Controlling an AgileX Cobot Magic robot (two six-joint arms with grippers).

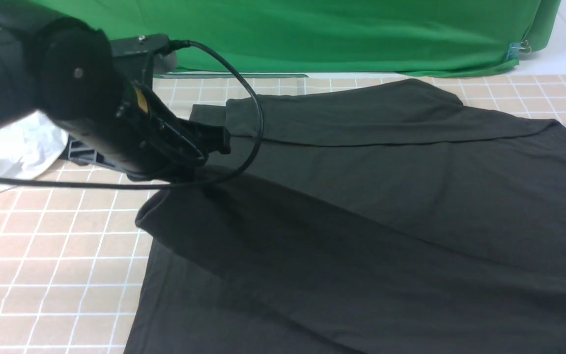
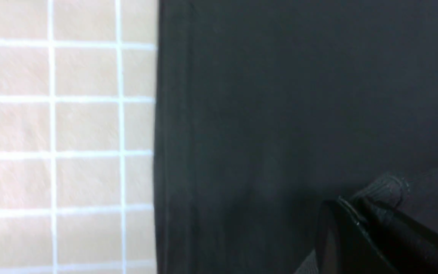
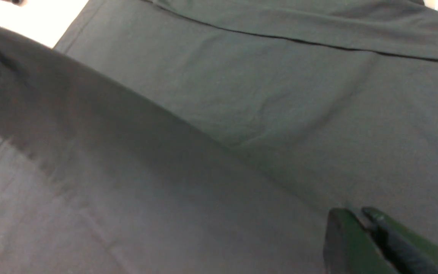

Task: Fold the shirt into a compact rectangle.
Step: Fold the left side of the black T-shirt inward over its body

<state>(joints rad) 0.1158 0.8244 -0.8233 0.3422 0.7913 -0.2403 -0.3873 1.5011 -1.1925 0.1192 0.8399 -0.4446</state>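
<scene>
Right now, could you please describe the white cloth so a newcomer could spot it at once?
Start at the tiled table in front of the green backdrop and look to its far left, where the robot's left arm reaches in. Partly hidden behind that arm lies a crumpled white cloth, the only pale fabric there; the shirt beside it is large and dark.

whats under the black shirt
Only the pink tiled table shows around the shirt, which lies on it. Whether anything else is beneath cannot be seen: the fabric covers it.
</scene>
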